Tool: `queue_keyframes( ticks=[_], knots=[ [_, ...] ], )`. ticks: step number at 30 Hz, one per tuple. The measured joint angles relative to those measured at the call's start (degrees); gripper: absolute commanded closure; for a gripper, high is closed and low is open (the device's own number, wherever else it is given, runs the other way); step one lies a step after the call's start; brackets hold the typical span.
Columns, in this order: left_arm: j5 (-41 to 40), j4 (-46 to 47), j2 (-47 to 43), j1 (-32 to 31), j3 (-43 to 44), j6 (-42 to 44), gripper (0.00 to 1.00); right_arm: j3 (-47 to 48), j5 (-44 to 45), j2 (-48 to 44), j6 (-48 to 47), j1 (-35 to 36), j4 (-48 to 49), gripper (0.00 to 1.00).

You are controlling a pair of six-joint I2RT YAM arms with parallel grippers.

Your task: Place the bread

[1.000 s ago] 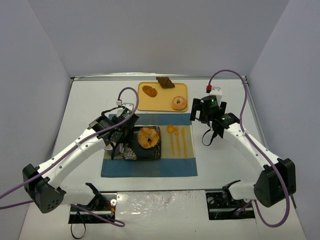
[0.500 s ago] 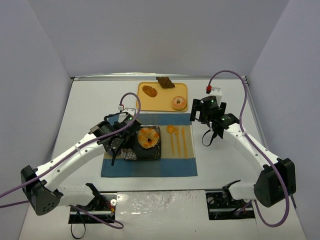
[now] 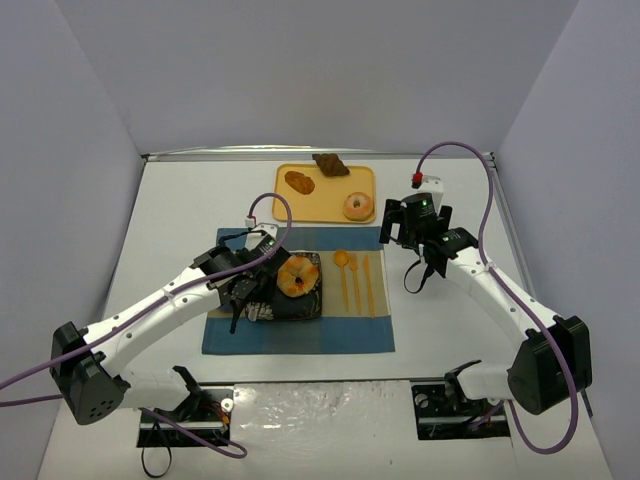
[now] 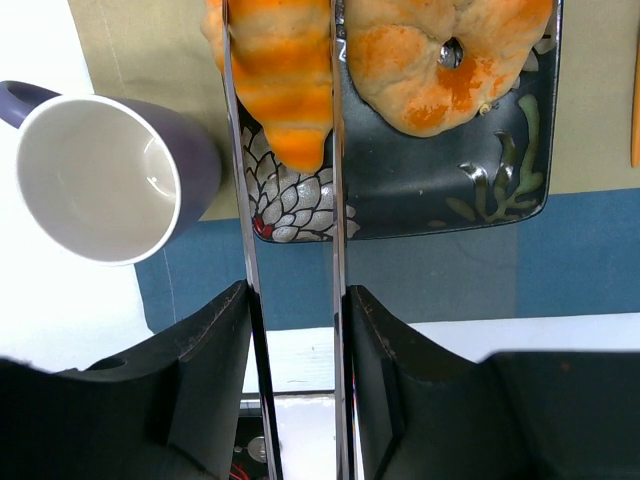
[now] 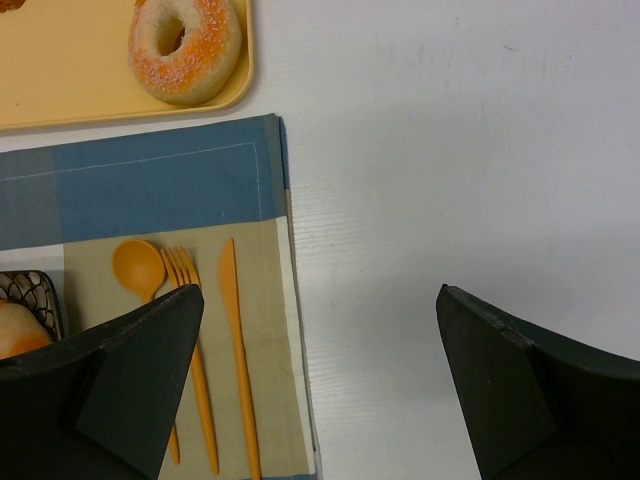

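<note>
Left wrist view, your items from left to right:

1. Mug [image 4: 100,180]: purple outside, white inside, upright at the left edge of the placemat [image 4: 600,250], just beside the plate.
2. Left gripper [image 4: 287,30]: its two thin metal fingers [image 4: 243,200] are pressed in on the striped bread [image 4: 285,90] and pinch it from both sides.
3. Striped bread: orange with paler bands, tapered end pointing toward your camera. It hangs over the left part of the plate, just beside the round bun. You cannot tell whether it touches the plate.
4. Plate [image 4: 420,190]: dark, square, with a leaf and petal pattern, lying on the placemat.
5. Round bun [image 4: 445,55]: orange glaze, small hole in the middle, lying on the plate to the right of the held piece.

Right wrist view, same order:

6. Tray [image 5: 60,90]: yellow, beyond the placemat's far edge, holding a sugared doughnut [image 5: 185,35] at its right end.
7. Spoon [image 5: 140,265], fork [image 5: 187,272] and knife [image 5: 235,350]: orange, side by side on the beige panel of the placemat.
8. Right gripper [image 5: 320,340]: fingers spread wide with nothing between them, above the placemat's right edge and the white table [image 5: 450,150].
</note>
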Motion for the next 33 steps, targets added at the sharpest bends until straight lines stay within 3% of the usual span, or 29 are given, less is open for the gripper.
queue_keyframes(
  ticks=[7, 11, 33],
  knots=[
    [0.2, 0.7, 0.0, 0.0, -0.3, 0.0, 0.51, 0.0, 0.0, 0.0, 0.0, 0.0, 0.0, 0.0],
    [0.0, 0.7, 0.0, -0.1, -0.3, 0.0, 0.41, 0.0, -0.1, 0.0, 0.0, 0.0, 0.0, 0.0],
    [-1.4, -0.6, 0.0, -1.0, 4.2, 0.1, 0.39, 0.0, -0.1, 0.0, 0.1, 0.0, 0.0, 0.0]
  ],
)
